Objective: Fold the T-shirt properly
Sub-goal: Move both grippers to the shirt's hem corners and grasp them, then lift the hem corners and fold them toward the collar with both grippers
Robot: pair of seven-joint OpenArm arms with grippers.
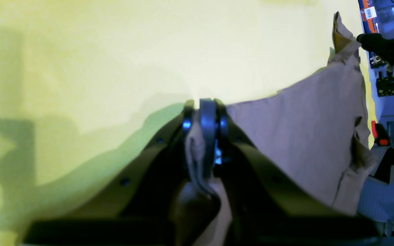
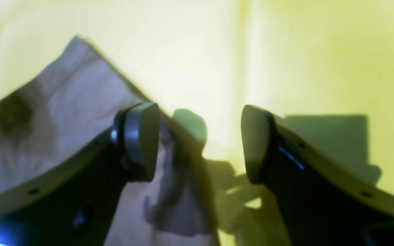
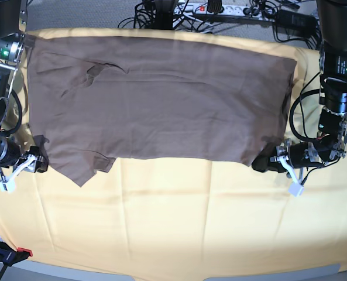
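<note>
Base view shows the T-shirt (image 3: 179, 111) between my hands, but with left fingers (image 1: 202, 136) pinching its edge and right fingers (image 2: 200, 143) apart, lifting now could skew it.

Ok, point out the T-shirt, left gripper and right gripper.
T-shirt (image 3: 179, 105): base view, middle of the fabric.
Left gripper (image 1: 202, 106): left wrist view, between fingertips.
Right gripper (image 2: 200, 143): right wrist view, between fingertips.

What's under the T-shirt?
Around the T-shirt, the yellow cloth shows along its near edge, so it probably continues underneath. Whatever lies beneath the shirt's middle is covered and can't be seen.
</note>
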